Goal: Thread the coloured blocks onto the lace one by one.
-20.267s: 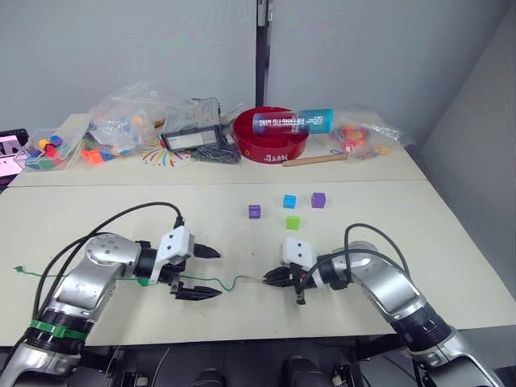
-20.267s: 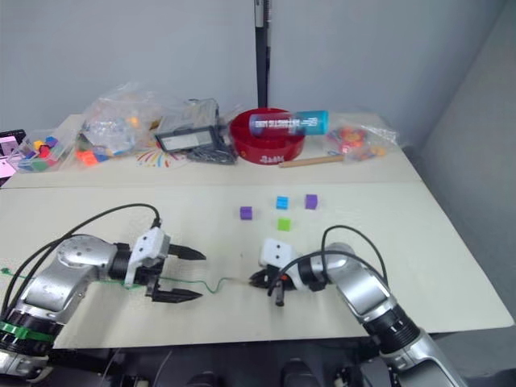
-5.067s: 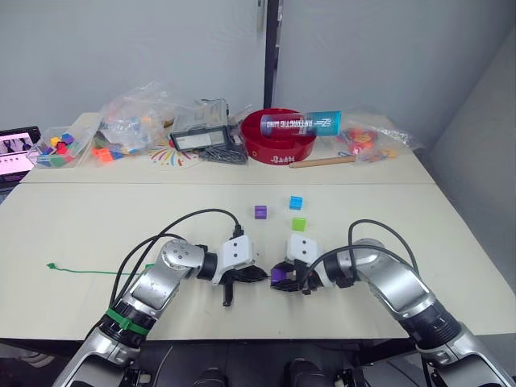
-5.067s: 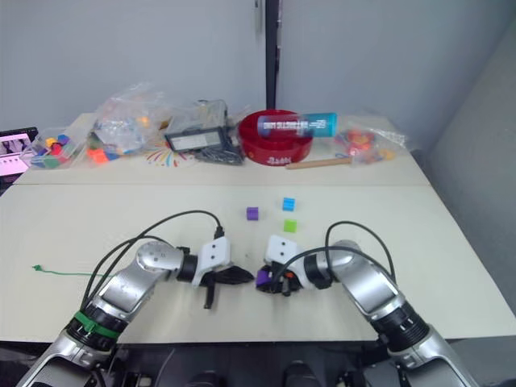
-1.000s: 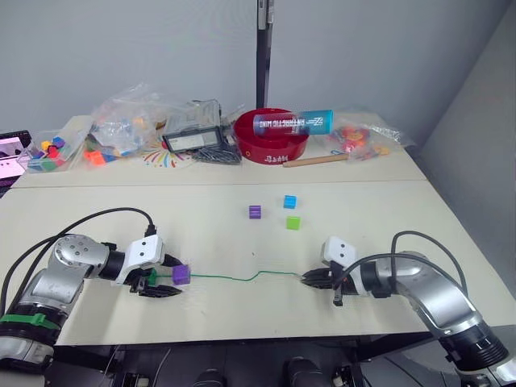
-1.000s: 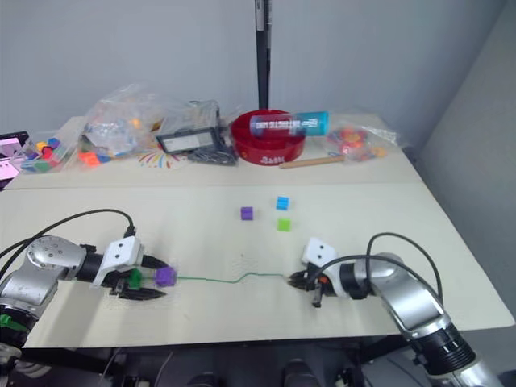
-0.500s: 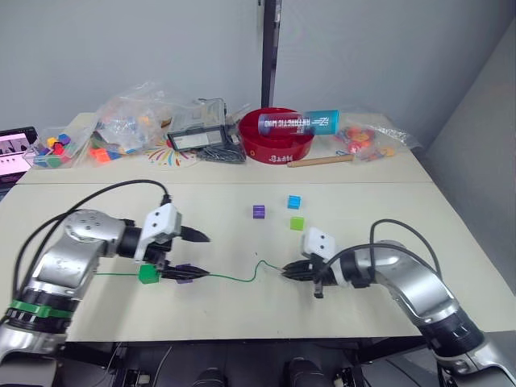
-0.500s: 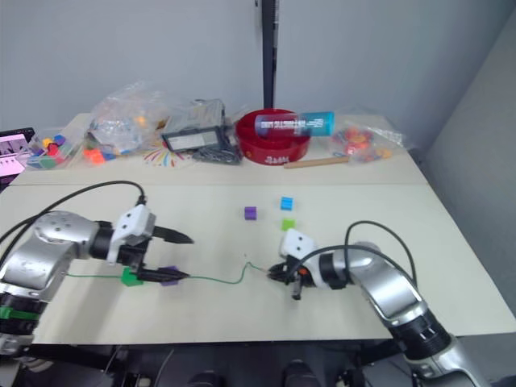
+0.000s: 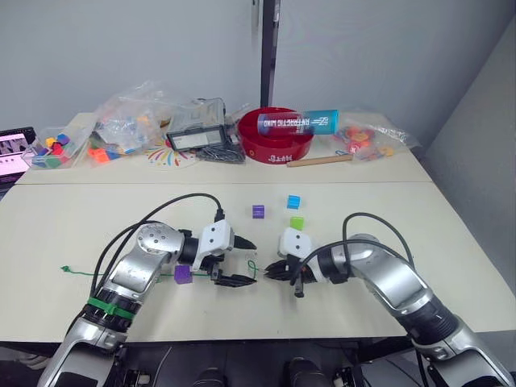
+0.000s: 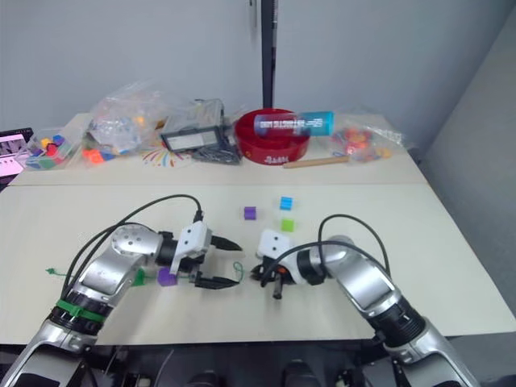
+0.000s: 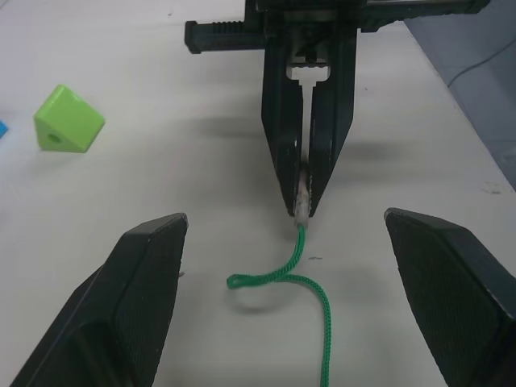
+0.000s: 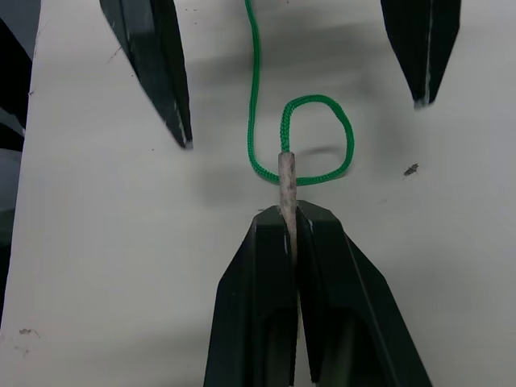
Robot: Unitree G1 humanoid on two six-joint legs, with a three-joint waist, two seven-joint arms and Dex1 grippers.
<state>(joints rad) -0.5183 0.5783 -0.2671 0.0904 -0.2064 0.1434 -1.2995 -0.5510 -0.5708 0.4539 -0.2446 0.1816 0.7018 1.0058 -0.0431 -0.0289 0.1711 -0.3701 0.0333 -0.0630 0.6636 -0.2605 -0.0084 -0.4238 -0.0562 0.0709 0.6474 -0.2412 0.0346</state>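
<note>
The right wrist view brings out what the head views blur: the right claw (image 12: 289,230) is pressed closed on the pale stiff tip of the lace (image 12: 251,97), and just past that tip the green cord curls into a small loop in the air above the table (image 12: 97,242) before running off between the two spread fingers of the left claw (image 9: 242,261). The left wrist view shows the same pinch from the other side, with the cord snaking back toward the camera, and also a light green block (image 11: 68,121) resting apart on the table, a hole visible in one face. From the head, the left claw stands wide open with nothing in it, its tips just short of the right claw, the loop between them. A purple block (image 9: 183,274) sits on the lace beside the left forearm, and the cord trails on to its knotted end (image 9: 64,269) near the table's left edge. Farther back lie another purple block (image 9: 258,211), a blue block (image 9: 293,201) and the light green one, all loose and well apart from both claws
</note>
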